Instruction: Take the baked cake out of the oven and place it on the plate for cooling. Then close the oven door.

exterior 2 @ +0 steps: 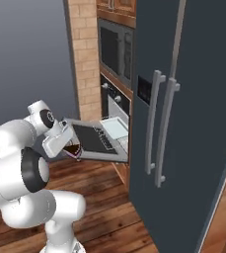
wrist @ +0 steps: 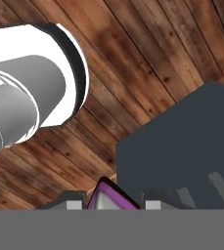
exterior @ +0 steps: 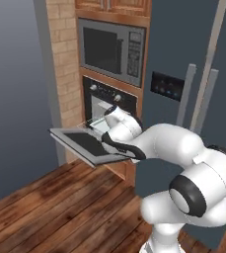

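Note:
The black oven [exterior: 109, 96] [exterior 2: 115, 99] stands open in its wood surround. Its oven door [exterior: 82, 143] [exterior 2: 92, 138] lies dropped flat, dark glass facing up. A pale tray [exterior 2: 115, 127] sticks out of the cavity. My gripper [exterior 2: 72, 150] hangs left of the door's front edge, over the floor, shut on the cake [exterior 2: 73, 147], a small brown piece with a pink-purple rim. In the hand view that purple-edged cake [wrist: 108, 197] sits between my gripper's [wrist: 112, 205] two tips. The plate is out of view.
A grey microwave [exterior: 112, 47] [exterior 2: 115, 47] sits above the oven. A dark fridge [exterior 2: 183, 99] [exterior: 183, 74] with long silver handles stands to the right, a brick column [exterior: 65, 64] to the left. Wooden floor [exterior: 60, 207] lies below.

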Motion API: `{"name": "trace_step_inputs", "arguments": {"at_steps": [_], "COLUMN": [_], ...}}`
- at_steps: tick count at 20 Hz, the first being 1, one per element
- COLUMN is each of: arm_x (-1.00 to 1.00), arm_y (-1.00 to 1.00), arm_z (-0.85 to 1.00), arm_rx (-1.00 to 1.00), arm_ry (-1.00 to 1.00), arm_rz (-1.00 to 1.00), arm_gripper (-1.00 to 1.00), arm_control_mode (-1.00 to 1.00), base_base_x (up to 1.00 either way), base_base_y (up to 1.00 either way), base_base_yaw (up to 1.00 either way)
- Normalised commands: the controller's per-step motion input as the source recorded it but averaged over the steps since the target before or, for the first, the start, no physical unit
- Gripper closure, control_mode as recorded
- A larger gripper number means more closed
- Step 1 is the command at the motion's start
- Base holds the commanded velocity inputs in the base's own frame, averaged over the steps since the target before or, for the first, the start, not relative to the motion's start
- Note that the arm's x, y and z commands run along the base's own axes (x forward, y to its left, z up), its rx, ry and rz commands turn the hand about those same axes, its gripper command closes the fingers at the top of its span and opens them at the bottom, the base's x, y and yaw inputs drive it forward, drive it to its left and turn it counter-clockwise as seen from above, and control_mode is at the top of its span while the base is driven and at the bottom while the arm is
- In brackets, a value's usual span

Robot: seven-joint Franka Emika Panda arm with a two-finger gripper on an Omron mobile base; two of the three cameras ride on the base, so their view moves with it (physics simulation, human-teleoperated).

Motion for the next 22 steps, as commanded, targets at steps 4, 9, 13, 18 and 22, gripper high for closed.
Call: {"name": "trace_step_inputs", "arguments": {"at_steps": [4,9,13,18,22], "arm_x": [0.0,0.0,0.0,0.0,0.0], "arm_y": [0.0,0.0,0.0,0.0,0.0], "arm_z": [0.0,0.0,0.0,0.0,0.0], "arm_rx": [0.0,0.0,0.0,0.0,0.0], "arm_ry": [0.0,0.0,0.0,0.0,0.0], "arm_rz": [0.0,0.0,0.0,0.0,0.0], "arm_gripper": [1.0,1.0,1.0,1.0,1.0], "arm_control_mode": [1.0,1.0,1.0,1.0,1.0], "base_base_x": [-1.0,-1.0,-0.83,-0.3,-0.01], "base_base_y": [0.0,-0.06,-0.32,-0.29,-0.1], "base_base_yaw": [0.0,-0.01,-0.31,-0.59,-0.62]}}
